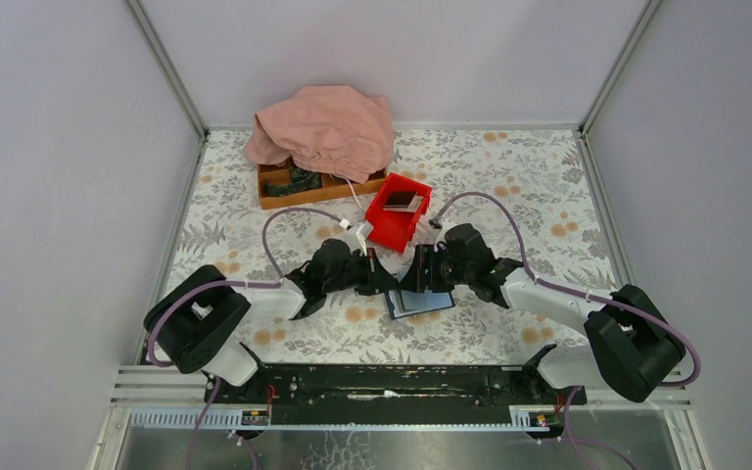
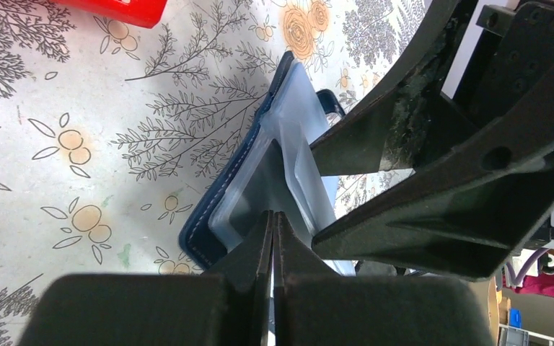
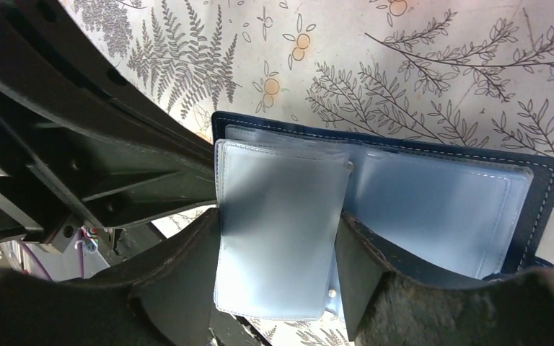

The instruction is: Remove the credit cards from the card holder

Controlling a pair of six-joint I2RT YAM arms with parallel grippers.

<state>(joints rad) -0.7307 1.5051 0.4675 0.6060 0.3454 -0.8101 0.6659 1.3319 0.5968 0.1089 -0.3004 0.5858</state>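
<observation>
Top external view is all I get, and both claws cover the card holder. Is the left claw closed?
Observer: Yes. The left wrist view shows the left claw shut. Its tips meet at the edge of a clear sleeve of the card holder. I cannot tell whether they pinch it.
Operator: And the right claw?
Observer: The right wrist view shows the right claw spread wide. One finger touches each side edge of that sleeve, so it seems to be holding it.
Operator: Is the holder open?
Observer: Yes, it lies open. The cover is dark blue with white stitching along the rim.
</observation>
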